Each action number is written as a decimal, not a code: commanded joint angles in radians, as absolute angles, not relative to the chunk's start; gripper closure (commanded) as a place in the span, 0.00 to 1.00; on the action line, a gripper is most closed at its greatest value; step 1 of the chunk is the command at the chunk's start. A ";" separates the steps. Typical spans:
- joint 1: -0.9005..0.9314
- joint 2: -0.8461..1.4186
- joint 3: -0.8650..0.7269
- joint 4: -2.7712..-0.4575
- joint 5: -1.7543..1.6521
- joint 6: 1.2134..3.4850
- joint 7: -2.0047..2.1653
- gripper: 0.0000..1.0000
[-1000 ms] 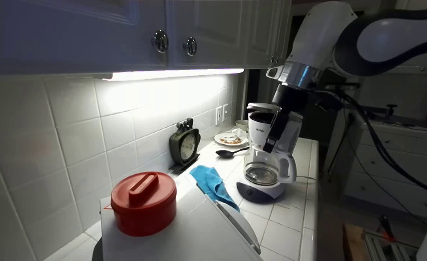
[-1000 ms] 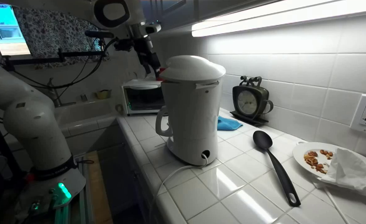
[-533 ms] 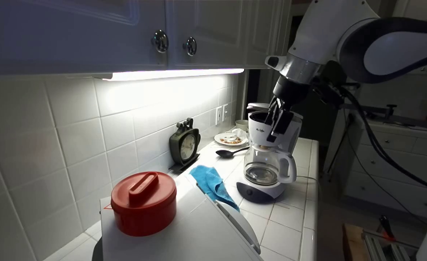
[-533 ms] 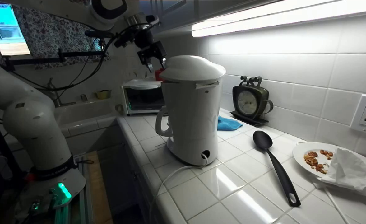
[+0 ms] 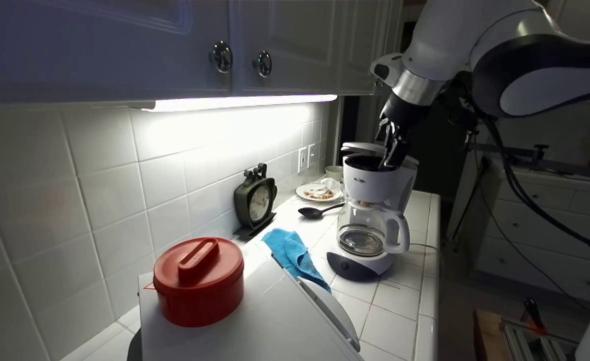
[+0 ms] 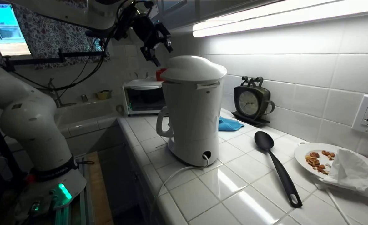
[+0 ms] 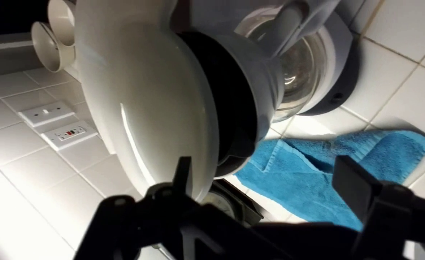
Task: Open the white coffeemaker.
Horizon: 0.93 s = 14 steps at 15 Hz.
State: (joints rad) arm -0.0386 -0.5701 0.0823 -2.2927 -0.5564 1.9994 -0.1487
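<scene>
White drip coffeemaker [image 5: 372,189]: upright on the tiled counter [image 5: 390,321], right of centre in an exterior view; in the wrist view we find it across the upper middle of the frame.
Round white lid [image 7: 145,94]: tipped up off the dark top rim [image 7: 230,94], left of centre in the wrist view; we see it raised in an exterior view too.
Glass carafe [image 5: 361,225]: seated in the coffeemaker, its white handle [image 5: 403,234] towards the right of the frame in an exterior view.
Robotiq gripper [image 7: 263,166]: fingers spread wide apart at the bottom of the wrist view; in both exterior views we find it in the upper part of the frame, near the lid. One finger overlaps the lid's edge in the wrist view, and we cannot tell whether they touch.
Franka arm [image 5: 455,45]: upper right of an exterior view.
Blue towel [image 7: 313,187]: rumpled on the counter, lower right of the wrist view.
Red canister [image 5: 199,291]: lidded, on the white toaster oven [image 5: 279,321], lower left of an exterior view.
Dial clock [image 6: 249,103]: near the tiled wall [image 6: 296,68], right of centre in an exterior view.
Black spoon [image 6: 279,171]: on the counter, lower right of an exterior view.
White plate [image 6: 324,146]: right edge, bearing nuts [image 6: 313,161] and a crumpled paper napkin [image 6: 354,168].
</scene>
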 commanded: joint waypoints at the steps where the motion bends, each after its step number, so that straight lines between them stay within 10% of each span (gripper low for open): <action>1: -0.064 -0.563 0.116 -2.290 -0.702 1.985 -0.077 0.00; 14: -0.052 -0.551 0.066 -2.353 -0.987 2.012 0.189 0.00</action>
State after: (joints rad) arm -0.0506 -0.5327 0.0861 -2.3252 -0.9243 2.0039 0.1514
